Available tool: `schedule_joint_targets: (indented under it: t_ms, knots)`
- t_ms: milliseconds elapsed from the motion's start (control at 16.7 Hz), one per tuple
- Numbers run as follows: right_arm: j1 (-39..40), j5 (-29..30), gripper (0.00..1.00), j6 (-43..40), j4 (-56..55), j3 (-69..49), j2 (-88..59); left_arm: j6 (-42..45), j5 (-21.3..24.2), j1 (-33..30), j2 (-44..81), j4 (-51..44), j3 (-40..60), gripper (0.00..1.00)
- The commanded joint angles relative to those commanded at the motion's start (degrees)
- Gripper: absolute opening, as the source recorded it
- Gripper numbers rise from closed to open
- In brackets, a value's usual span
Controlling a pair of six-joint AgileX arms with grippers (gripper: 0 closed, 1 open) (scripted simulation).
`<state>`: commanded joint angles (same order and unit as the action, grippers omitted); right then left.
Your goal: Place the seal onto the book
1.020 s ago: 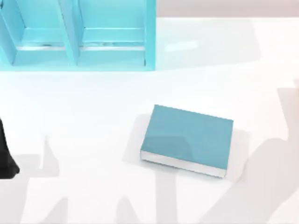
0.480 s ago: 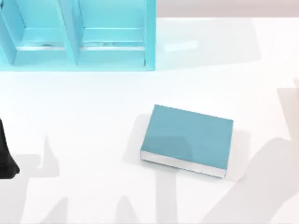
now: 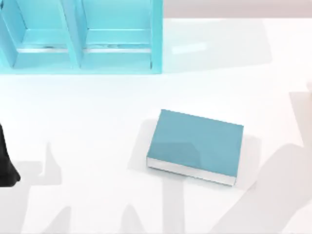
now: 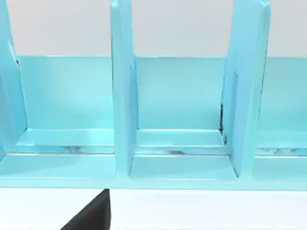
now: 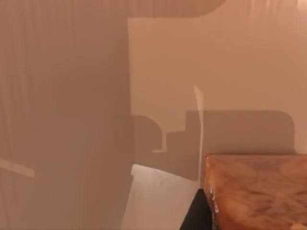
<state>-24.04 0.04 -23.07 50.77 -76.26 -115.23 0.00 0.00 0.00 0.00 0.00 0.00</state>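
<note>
Spanning the whole scene, a white table (image 3: pixel 97 117) is seen from above, crossed by grey shadows. At its far left, a teal-blue shelf unit (image 3: pixel 80 36) stands with upright dividers and open compartments; the same shelf unit (image 4: pixel 177 120) is faced closely in the left wrist view. Near the table's middle, slightly toward the right, the book (image 3: pixel 196 144) is laid flat with its teal-blue cover up and its white page edges turned toward the near side. Nothing is seen resting on the cover.

At the left edge of the table, a dark part of the left arm (image 3: pixel 6 163) is visible, well apart from the book. A black sliver of the left gripper (image 4: pixel 93 215) is caught in the left wrist view, and whether its fingers are spread or pressed together cannot be told.

In the right wrist view, the seal (image 5: pixel 259 191) is shown very close as an orange-brown translucent block, with a dark piece of the right gripper (image 5: pixel 196 213) touching its side. Whether the seal is pinched by the fingers cannot be told. Where the seal sits on the table cannot be told from the top view.
</note>
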Motion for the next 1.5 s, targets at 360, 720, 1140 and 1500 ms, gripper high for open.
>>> schedule_joint_targets:
  t_ms: [360,720,1140,1500]
  knots:
    - [0.0,0.0,0.0,0.0,0.0,0.0,0.0,0.0,0.0,0.0,0.0,0.0,0.0,1.0]
    - [0.12,-0.04,0.0,0.53,0.82,-0.6,0.7,0.0,0.0,0.0,0.0,0.0,0.0,1.0]
    - [9.87,-1.58,0.0,11.0,15.04,-10.5,7.97,0.0,0.0,0.0,0.0,0.0,0.0,1.0]
    - [21.7,-0.48,0.0,21.85,28.43,-17.53,11.64,0.0,0.0,0.0,0.0,0.0,0.0,1.0]
